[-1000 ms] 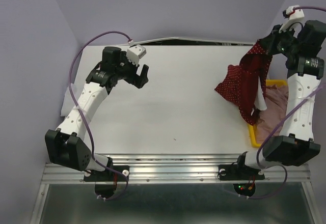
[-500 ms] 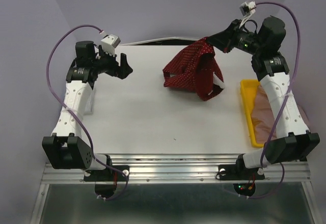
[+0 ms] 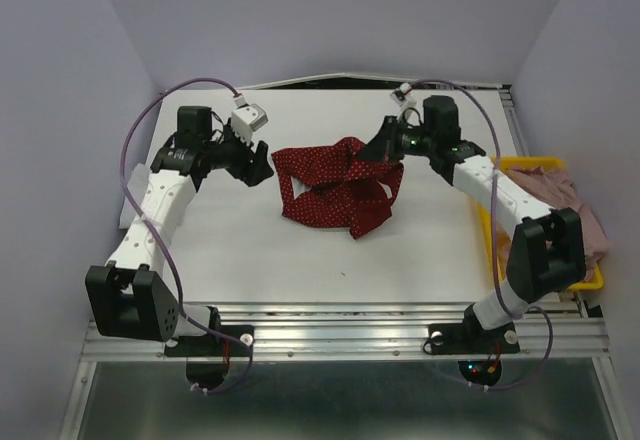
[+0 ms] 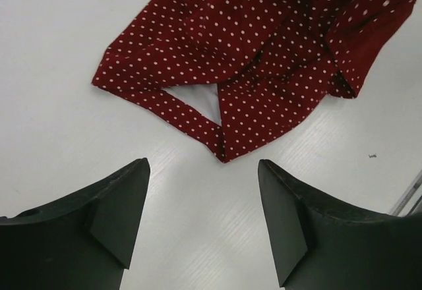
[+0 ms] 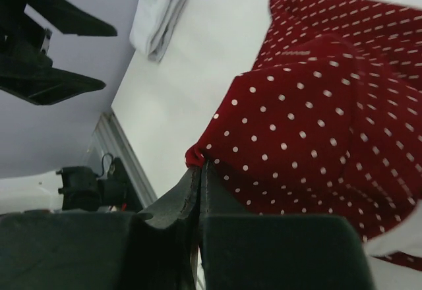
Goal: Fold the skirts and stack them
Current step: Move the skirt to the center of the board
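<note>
The dark red polka-dot skirt [image 3: 335,190] lies crumpled near the middle of the white table [image 3: 300,250]. My right gripper [image 3: 384,147] is shut on its upper right edge; in the right wrist view the cloth [image 5: 316,125] is pinched between the closed fingers [image 5: 173,205]. My left gripper [image 3: 262,163] is open and empty just left of the skirt; in the left wrist view the skirt's corner [image 4: 224,151] lies just ahead of the open fingertips [image 4: 128,191]. The dusty pink skirt [image 3: 555,188] lies in the yellow tray [image 3: 490,240] at the right.
A folded white cloth [image 5: 157,16] lies at the table's left edge, seen in the right wrist view. The metal rail [image 3: 340,332] runs along the near edge. Purple walls close in the sides and back.
My right gripper carried the red skirt from near the tray leftward and down onto the middle of the table. My left gripper moved toward the skirt's left side.
</note>
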`<move>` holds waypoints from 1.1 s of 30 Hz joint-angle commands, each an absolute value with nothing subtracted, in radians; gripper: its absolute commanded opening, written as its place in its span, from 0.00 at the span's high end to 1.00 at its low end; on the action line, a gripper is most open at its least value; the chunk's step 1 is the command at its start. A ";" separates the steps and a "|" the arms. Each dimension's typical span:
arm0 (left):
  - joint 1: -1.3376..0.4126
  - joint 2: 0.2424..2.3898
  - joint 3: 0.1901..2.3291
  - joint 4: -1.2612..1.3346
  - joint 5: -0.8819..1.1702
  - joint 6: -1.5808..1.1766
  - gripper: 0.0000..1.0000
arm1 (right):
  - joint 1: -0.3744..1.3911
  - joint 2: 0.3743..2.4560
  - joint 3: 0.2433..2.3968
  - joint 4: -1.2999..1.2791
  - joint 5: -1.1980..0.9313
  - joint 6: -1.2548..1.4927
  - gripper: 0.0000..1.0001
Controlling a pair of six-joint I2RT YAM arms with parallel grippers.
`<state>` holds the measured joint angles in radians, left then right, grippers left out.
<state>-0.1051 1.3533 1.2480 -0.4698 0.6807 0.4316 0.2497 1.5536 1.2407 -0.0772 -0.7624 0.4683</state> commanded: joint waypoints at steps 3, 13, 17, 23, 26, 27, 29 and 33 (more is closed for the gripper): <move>-0.132 1.227 1.180 -0.469 0.746 0.511 0.25 | 0.477 1.647 1.261 0.127 -0.773 0.535 0.99; 0.060 1.345 1.232 -0.488 0.712 0.370 0.35 | 0.618 1.536 1.175 -0.377 -0.868 -0.095 0.99; 0.058 1.431 1.235 -0.480 0.657 0.387 0.30 | 0.579 1.412 1.086 -0.531 -0.617 -0.216 0.99; 0.006 1.600 1.333 -0.497 0.591 0.561 0.20 | 0.358 1.373 1.112 -0.519 -0.436 -0.207 0.99; -0.058 1.693 1.400 -0.473 0.536 0.632 0.18 | 0.347 1.426 1.158 -0.471 -0.301 -0.179 0.99; -0.095 1.715 1.417 -0.463 0.500 0.647 0.18 | 0.347 1.475 1.169 -0.469 -0.226 -0.172 0.99; -0.145 1.776 1.468 -0.420 0.453 0.672 0.17 | 0.347 1.552 1.204 -0.471 -0.155 -0.170 0.99; -0.187 1.897 1.569 -0.374 0.405 0.701 0.16 | 0.338 1.640 1.241 -0.459 -0.025 -0.181 0.99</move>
